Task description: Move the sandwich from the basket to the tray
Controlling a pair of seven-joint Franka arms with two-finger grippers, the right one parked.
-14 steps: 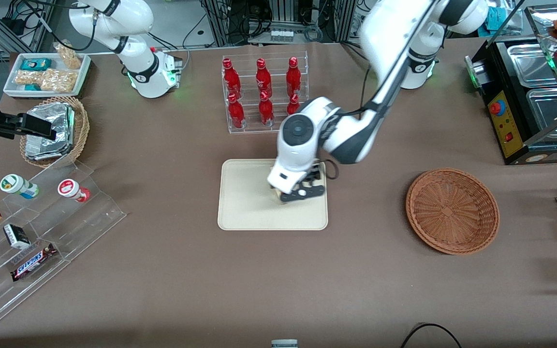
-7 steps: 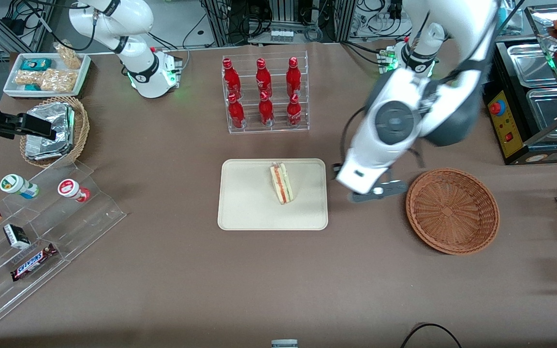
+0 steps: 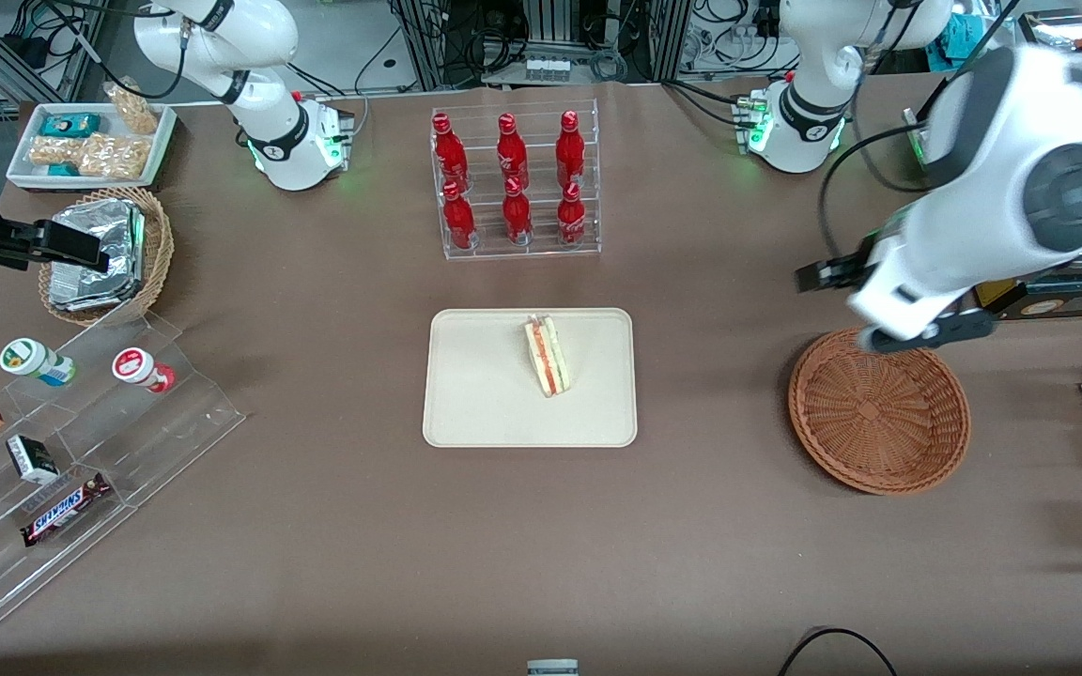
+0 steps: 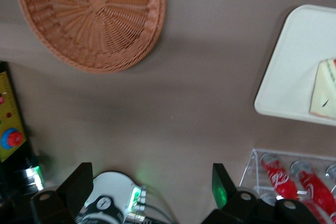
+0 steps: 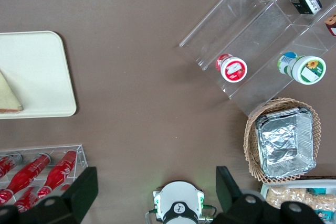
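Black gripper (image 3: 888, 305) fingers (image 4: 77, 184) stand wide apart with nothing between them, raised above the wicker basket's (image 3: 879, 410) rim farthest from the front camera. Triangular sandwich (image 3: 548, 356) lies on the cream tray (image 3: 475, 394), well apart, bare brown tablecloth (image 3: 710, 376) between tray and basket.

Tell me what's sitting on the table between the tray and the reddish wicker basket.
Nothing: in the front view only bare brown tablecloth separates the tray holding the sandwich from the basket. The open claw hangs above the basket's rim.
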